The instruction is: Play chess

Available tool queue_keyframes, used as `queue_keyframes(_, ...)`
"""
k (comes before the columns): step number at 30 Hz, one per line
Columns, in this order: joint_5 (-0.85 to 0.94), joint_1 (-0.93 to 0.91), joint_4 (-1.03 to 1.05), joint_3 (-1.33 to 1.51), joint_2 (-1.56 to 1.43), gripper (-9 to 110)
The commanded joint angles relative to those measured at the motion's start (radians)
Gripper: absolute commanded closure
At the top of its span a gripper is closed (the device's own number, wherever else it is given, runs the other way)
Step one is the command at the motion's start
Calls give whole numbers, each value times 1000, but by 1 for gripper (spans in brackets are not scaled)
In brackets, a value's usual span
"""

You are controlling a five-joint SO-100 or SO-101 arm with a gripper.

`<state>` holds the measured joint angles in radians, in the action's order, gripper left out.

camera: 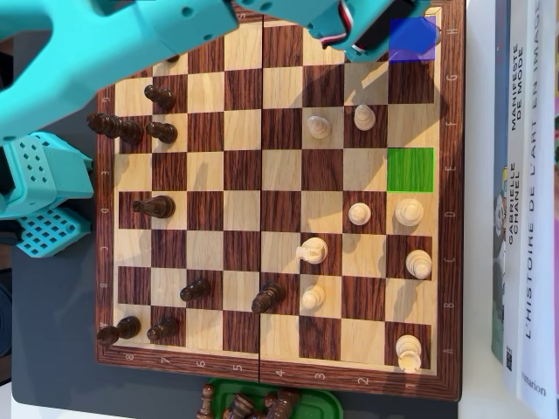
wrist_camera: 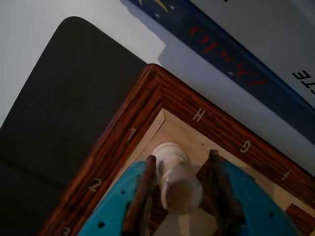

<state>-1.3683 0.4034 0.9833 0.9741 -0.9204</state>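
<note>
My fingers are spread to either side of a white rook, neither pad clearly pressing it, so I judge the grasp is only about to happen. The rook stands on the corner square by the H and 1 marks of the chessboard. It looks pale, smooth and crenellated on top (upright, as far as I can tell). The overhead view marks that corner with a blue square and another with a green square, probably the destination: close, lift, carry there past the books.
</note>
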Motion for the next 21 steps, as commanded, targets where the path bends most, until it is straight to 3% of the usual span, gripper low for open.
queue_keyframes(1,-6,-8,-6,-55,-17,86)
queue_keyframes(9,-2,-8,-6,-55,-17,97)
queue_keyframes(21,-5,-23,2,-89,-20,97)
